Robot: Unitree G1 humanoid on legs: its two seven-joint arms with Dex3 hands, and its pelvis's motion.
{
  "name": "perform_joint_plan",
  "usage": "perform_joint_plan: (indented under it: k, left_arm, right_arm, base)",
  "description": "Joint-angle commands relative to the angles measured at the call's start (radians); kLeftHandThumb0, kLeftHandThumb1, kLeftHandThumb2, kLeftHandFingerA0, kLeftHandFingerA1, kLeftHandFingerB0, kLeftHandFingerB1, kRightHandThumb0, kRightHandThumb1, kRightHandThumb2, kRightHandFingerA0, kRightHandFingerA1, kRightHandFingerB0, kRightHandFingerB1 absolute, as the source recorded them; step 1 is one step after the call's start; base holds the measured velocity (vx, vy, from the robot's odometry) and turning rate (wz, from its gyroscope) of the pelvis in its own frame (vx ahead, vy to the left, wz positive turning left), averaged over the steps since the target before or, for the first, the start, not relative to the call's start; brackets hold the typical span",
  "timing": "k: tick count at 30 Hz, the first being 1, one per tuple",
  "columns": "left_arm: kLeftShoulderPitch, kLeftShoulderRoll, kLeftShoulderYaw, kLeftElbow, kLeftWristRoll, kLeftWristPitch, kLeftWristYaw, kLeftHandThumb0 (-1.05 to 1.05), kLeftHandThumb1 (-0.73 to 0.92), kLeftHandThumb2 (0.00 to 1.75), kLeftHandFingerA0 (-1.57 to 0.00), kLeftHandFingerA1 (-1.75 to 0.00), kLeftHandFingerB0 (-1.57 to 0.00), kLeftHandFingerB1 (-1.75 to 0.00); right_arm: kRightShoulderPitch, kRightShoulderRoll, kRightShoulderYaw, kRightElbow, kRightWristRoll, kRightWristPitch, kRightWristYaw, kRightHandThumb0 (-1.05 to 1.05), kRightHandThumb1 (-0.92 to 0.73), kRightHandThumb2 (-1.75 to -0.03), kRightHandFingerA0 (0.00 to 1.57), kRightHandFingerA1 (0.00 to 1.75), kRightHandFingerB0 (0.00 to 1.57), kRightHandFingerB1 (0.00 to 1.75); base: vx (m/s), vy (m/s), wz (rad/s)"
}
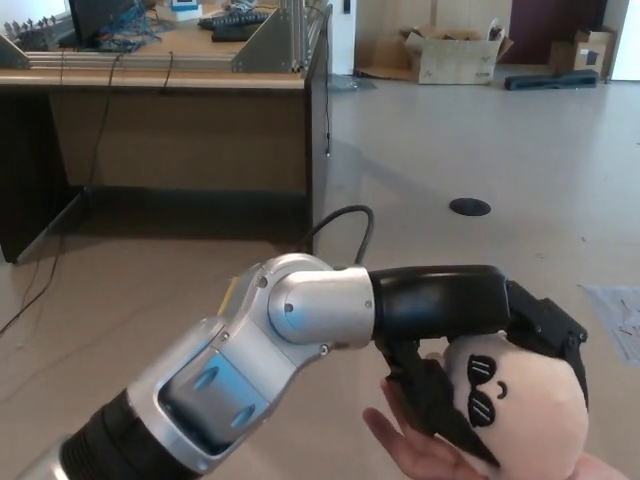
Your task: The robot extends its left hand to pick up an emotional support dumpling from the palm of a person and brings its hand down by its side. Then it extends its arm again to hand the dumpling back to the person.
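One robot arm in view — the left, silver forearm rising from the bottom left corner toward the lower right. Behind it, upper left, a wooden bench carrying cables and equipment; a black cable loops up from behind the arm near the bench's right end. A yellow sheet peeks out behind the elbow joint. Left hand black, its fingers grasping the emotional support dumpling — pale plush, dark printed eyes and a small mouth facing the camera. Dumpling sits low right, touching a person's open palm below it, person's fingertips showing at its left. Farther back: round black floor disc, cardboard box by the far wall. Right hand not in view.
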Motion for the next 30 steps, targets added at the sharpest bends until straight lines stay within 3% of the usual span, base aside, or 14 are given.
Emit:
perform_joint_plan:
  k: [1, 2, 3, 4, 6, 9, 10, 14, 15, 20, 21, 29, 30]
  left_arm:
    - [0.008, 0.034, 0.021, -0.032, 0.057, 0.056, -0.017, -0.46, 0.59, 0.58, -0.46, -0.38, -0.29, -0.31]
    - [0.006, 0.039, 0.026, -0.033, 0.059, 0.055, -0.022, -0.46, 0.59, 0.58, -0.46, -0.38, -0.29, -0.31]
    - [-0.004, 0.043, 0.043, -0.025, 0.041, 0.054, -0.038, -0.65, 0.44, 0.72, -0.14, -0.38, -0.08, -0.37]
    - [-0.013, 0.046, 0.053, -0.017, 0.03, 0.055, -0.05, -0.68, 0.43, 0.74, -0.09, -0.38, -0.05, -0.3]
    - [-0.026, 0.049, 0.067, -0.005, 0.015, 0.058, -0.072, -0.7, 0.45, 0.79, -0.09, -0.28, -0.09, -0.22]
    - [-0.032, 0.049, 0.075, 0.001, 0.013, 0.059, -0.086, -0.7, 0.45, 0.79, -0.09, -0.28, -0.09, -0.22]
    - [-0.076, 0.066, 0.088, 0.032, -0.003, 0.063, -0.132, -0.83, 0.38, 0.7, -0.02, -0.17, -0.02, -0.15]
    - [-0.115, 0.077, 0.101, 0.055, -0.013, 0.084, -0.178, -0.82, 0.36, 0.7, 0.0, -0.14, 0.0, -0.15]
    - [-0.139, 0.084, 0.106, 0.061, -0.021, 0.113, -0.199, -0.72, 0.42, 0.82, 0.0, 0.0, 0.0, -0.02]
    - [-0.19, 0.1, 0.124, 0.078, -0.036, 0.158, -0.246, -0.72, 0.42, 0.82, 0.0, 0.0, 0.0, 0.0]
    - [-0.204, 0.104, 0.14, 0.09, -0.046, 0.162, -0.257, -0.87, 0.46, 0.59, 0.0, -0.01, 0.0, 0.0]
    - [-0.224, 0.118, 0.17, 0.072, -0.047, 0.178, -0.274, -0.85, 0.44, 0.65, 0.0, -0.01, 0.0, 0.0]
    - [-0.253, 0.121, 0.194, 0.077, -0.062, 0.227, -0.277, -0.86, 0.47, 0.58, 0.0, 0.0, 0.0, 0.0]
  right_arm:
    - [-0.007, -0.008, 0.0, -0.009, 0.003, 0.017, -0.009, -0.53, -0.6, -0.58, 0.74, 0.46, 0.35, 0.32]
    - [-0.008, -0.008, 0.0, -0.008, 0.003, 0.017, -0.007, -0.53, -0.6, -0.58, 0.74, 0.46, 0.35, 0.32]
    - [-0.013, -0.01, -0.003, -0.003, 0.009, 0.023, 0.0, -0.53, -0.59, -0.58, 0.75, 0.46, 0.39, 0.33]
    - [-0.016, -0.011, -0.004, 0.002, 0.009, 0.022, 0.002, -0.56, -0.58, -0.58, 0.75, 0.46, 0.39, 0.33]
    - [-0.018, -0.013, -0.003, 0.006, 0.007, 0.02, 0.003, -0.6, -0.58, -0.58, 0.76, 0.47, 0.38, 0.33]
    - [-0.019, -0.014, -0.003, 0.006, 0.005, 0.02, 0.003, -0.6, -0.58, -0.58, 0.76, 0.47, 0.38, 0.33]
    - [-0.012, -0.018, 0.008, -0.004, -0.013, 0.0, -0.005, -0.64, -0.59, -0.58, 0.74, 0.47, 0.34, 0.32]
    - [-0.011, -0.018, 0.011, -0.012, -0.015, 0.003, -0.007, -0.63, -0.59, -0.58, 0.74, 0.47, 0.35, 0.32]
    - [-0.01, -0.019, 0.013, -0.016, -0.018, 0.008, -0.01, -0.62, -0.6, -0.59, 0.74, 0.44, 0.38, 0.32]
    - [-0.012, -0.022, 0.019, -0.016, -0.029, 0.005, -0.019, -0.6, -0.61, -0.59, 0.73, 0.44, 0.37, 0.32]
    - [-0.012, -0.016, 0.01, -0.022, -0.011, 0.022, -0.013, -0.52, -0.57, -0.58, 0.76, 0.46, 0.36, 0.33]
    - [-0.014, -0.013, 0.004, -0.015, 0.002, 0.03, -0.001, -0.51, -0.58, -0.58, 0.72, 0.46, 0.36, 0.32]
    - [-0.015, -0.01, 0.003, -0.016, 0.003, 0.039, -0.004, -0.52, -0.59, -0.58, 0.74, 0.46, 0.36, 0.32]
  base:
    - [0.0, 0.0, 0.0]
    - [0.0, 0.0, 0.0]
    - [0.0, 0.0, 0.0]
    - [0.0, 0.0, 0.0]
    - [0.0, 0.0, 0.0]
    - [0.0, 0.0, 0.0]
    - [0.0, 0.0, 0.0]
    - [0.0, 0.0, 0.0]
    - [0.0, 0.0, 0.0]
    - [0.0, 0.0, 0.0]
    - [0.0, 0.0, 0.0]
    - [0.0, 0.0, 0.0]
    - [0.0, 0.0, 0.0]
